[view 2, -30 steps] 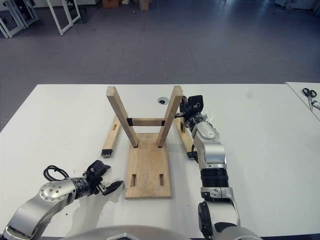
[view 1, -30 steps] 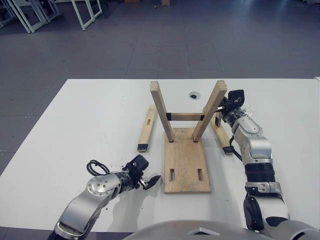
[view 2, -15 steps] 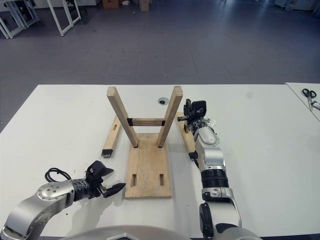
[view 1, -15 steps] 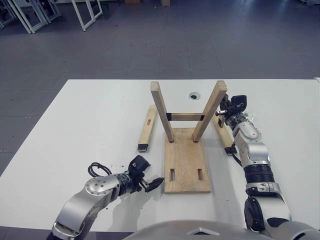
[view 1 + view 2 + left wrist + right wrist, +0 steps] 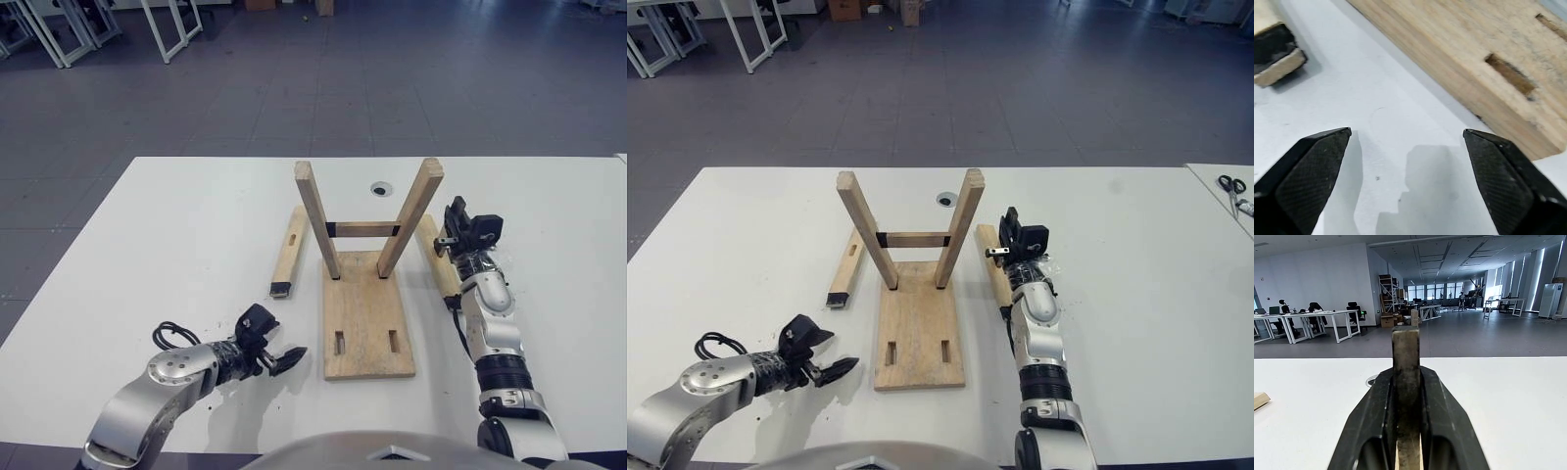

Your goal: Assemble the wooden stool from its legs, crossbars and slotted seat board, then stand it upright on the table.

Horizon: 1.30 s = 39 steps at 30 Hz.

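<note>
- Head camera: the slotted seat board [image 5: 367, 318] lies flat on the white worktop [image 5: 176, 225]. A left standing leg [image 5: 318, 220] and a right standing leg [image 5: 411, 215] rise from its far slots, splaying outward and joined by a crossbar [image 5: 364, 229]. One loose leg [image 5: 287, 252] lies on the worktop left of the board, a second loose leg [image 5: 438, 259] to its right. The left hand [image 5: 276, 343] sits low near the board's near left corner, fingers apart and holding nothing. The right hand [image 5: 454, 227] is just beside the second loose leg.
- Left wrist camera: two black fingertips [image 5: 1317, 166] are spread wide over bare worktop. Ahead are the seat board's edge with an open slot [image 5: 1509, 74] and, off to one side, the black-capped end of the loose leg.
- Right wrist camera: the right hand's fingers are pressed tight on a narrow wooden piece [image 5: 1404, 340] that reaches past their tips. Which part it is cannot be told. Beyond it the worktop shows a round hole [image 5: 1371, 380].
</note>
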Tool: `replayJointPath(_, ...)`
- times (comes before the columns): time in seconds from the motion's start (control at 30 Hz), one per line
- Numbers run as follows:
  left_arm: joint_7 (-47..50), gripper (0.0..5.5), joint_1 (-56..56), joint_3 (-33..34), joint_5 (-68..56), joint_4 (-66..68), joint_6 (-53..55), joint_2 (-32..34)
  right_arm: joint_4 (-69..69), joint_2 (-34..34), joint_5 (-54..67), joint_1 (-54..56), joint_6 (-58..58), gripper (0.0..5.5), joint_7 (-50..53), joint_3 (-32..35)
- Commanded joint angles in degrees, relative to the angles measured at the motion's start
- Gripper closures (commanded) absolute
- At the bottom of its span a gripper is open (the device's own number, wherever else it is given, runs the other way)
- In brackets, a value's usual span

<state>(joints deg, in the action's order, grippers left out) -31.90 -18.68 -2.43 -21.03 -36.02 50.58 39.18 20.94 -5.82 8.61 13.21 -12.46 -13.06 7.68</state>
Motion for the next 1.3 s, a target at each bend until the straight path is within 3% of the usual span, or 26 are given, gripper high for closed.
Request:
replayJointPath(0.03, -2.5, 1.25, 0.6, -5.0, 4.5, 1.0, -3.3, 5.3, 3.1, 0.3, -0.4, -3.9, 4.0, 5.09, 1.4, 0.0)
replayJointPath(0.13, -4.2, 1.25, 3.6, -12.1, 8.1, 1.2, -5.4, 6.8, 3.2, 0.0, -0.8, -3.1, 4.3, 5.09, 2.1, 0.1)
replayJointPath(0.23, -4.0, 1.25, 6.4, -14.6, 7.8, 1.5, -5.0, 4.3, 4.2, -0.1, -0.9, -2.3, 4.2, 5.09, 2.4, -0.1)
replayJointPath(0.6, -2.6, 1.25, 8.5, -14.8, 6.6, 2.2, -2.5, 0.6, 7.1, 0.6, -1.7, -3.7, -1.0, 5.09, 3.1, -0.6)
replayJointPath(0.93, -1.4, 1.25, 8.1, -15.1, 6.1, 0.1, 0.2, -0.4, -4.1, 0.1, -1.2, 0.1, 1.6, 5.09, 5.0, -0.4)
replayJointPath(0.97, -1.3, 1.25, 8.1, -15.1, 6.0, 0.0, 0.2, -0.5, -4.5, 0.1, -1.0, 0.5, 1.8, 4.72, 4.8, -0.4)
replayJointPath(1.3, -0.4, 1.25, 7.6, -14.7, 5.4, -0.6, 1.0, -0.6, -15.0, -1.0, -0.9, 1.7, 9.3, 3.18, 5.7, -0.2)
